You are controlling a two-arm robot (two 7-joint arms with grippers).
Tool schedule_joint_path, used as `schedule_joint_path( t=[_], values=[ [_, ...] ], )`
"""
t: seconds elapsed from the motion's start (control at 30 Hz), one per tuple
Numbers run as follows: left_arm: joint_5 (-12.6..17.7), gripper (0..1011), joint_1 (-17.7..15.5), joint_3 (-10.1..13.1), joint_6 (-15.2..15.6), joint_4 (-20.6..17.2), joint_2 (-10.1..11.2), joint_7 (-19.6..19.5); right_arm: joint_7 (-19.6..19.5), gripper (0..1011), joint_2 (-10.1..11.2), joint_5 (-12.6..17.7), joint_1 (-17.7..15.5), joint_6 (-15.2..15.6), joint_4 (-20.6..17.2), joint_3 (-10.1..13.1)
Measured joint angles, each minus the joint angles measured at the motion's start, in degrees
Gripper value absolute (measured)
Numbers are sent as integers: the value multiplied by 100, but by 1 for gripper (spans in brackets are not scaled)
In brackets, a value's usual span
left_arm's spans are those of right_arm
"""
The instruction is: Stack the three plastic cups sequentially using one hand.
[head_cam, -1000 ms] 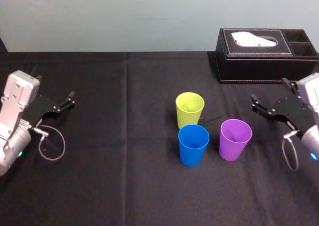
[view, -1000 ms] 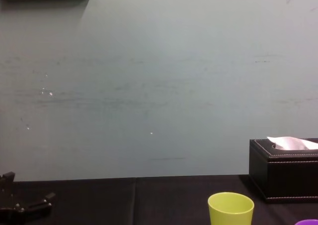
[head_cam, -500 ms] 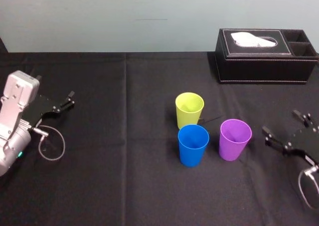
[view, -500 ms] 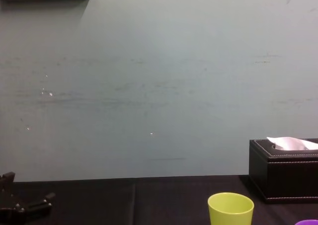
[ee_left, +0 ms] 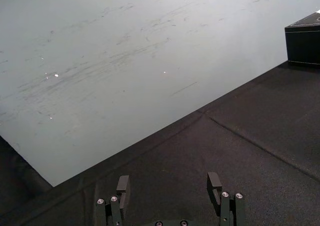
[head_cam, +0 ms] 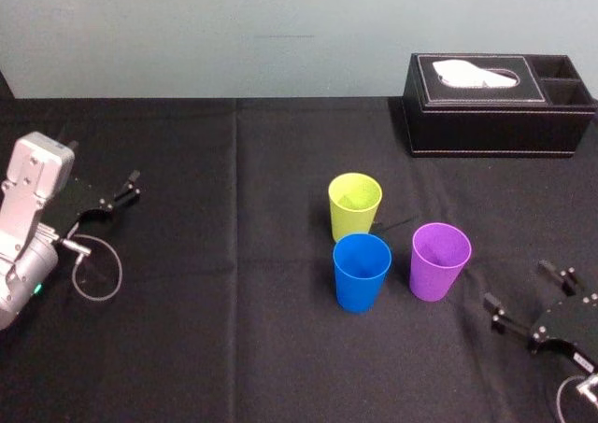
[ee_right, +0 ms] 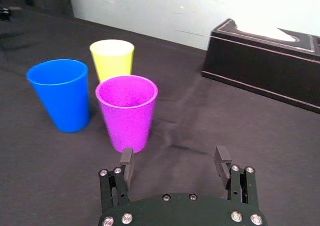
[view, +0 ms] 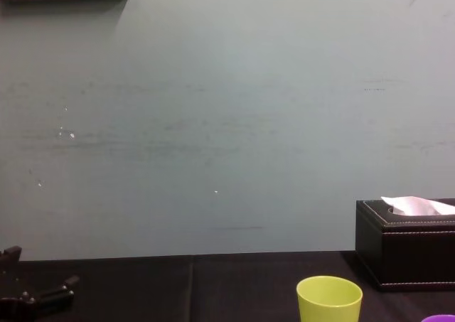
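Reaching in over the near right of the desk (head_cam: 234,348), my right pincer (head_cam: 520,288) has its jaws spread wide and holds nothing. It points toward the purple cup (head_cam: 440,260), which stands close ahead of it without touching. All three cups are upright, mouths up, each on its own patch of the black cloth: the yellow-green cup (head_cam: 355,205) is farthest from me, the blue cup (head_cam: 362,272) is just nearer than it, and the purple one is beside the blue on the right. None sits inside another, so I judge the stacking has not begun and every step is left. I would first need to close on one cup, probably the purple since it is nearest, lift it and lower it into a neighbour. Then the third has to join them the same way. My left pincer (head_cam: 117,194) is parked far off at the left side of the desk, also spread and empty. A black tissue box (head_cam: 500,104) stands at the far right, well apart from the cups.
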Motion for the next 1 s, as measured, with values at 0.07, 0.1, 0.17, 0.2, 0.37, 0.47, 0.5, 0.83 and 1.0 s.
schedule_joint_path(
  t=[0.07, 0.1, 0.17, 0.2, 0.37, 0.47, 0.5, 0.83, 1.0],
  values=[
    [0, 1011, 0, 0, 0, 0, 0, 0, 50, 1003, -42, -9, -3, -30, 0, -27],
    [0, 1011, 0, 0, 0, 0, 0, 0, 74, 1003, -66, -25, 5, -39, 1, -43],
    [0, 1011, 0, 0, 0, 0, 0, 0, 118, 1002, -152, -79, 65, -45, 12, -104],
    [0, 1011, 0, 0, 0, 0, 0, 0, 141, 1003, -211, -119, 116, -46, 32, -148],
    [0, 1011, 0, 0, 0, 0, 0, 0, 203, 1002, -392, -259, 300, -6, 91, -276],
    [0, 1011, 0, 0, 0, 0, 0, 0, 221, 1002, -506, -362, 416, 38, 129, -346],
    [0, 1011, 0, 0, 0, 0, 0, 0, 223, 1003, -535, -384, 446, 49, 142, -359],
    [0, 1011, 0, 0, 0, 0, 0, 0, 242, 1003, -921, -588, 773, 213, 242, -478],
    [0, 1011, 0, 0, 0, 0, 0, 0, 223, 1003, -1105, -681, 884, 277, 304, -506]
  ],
)
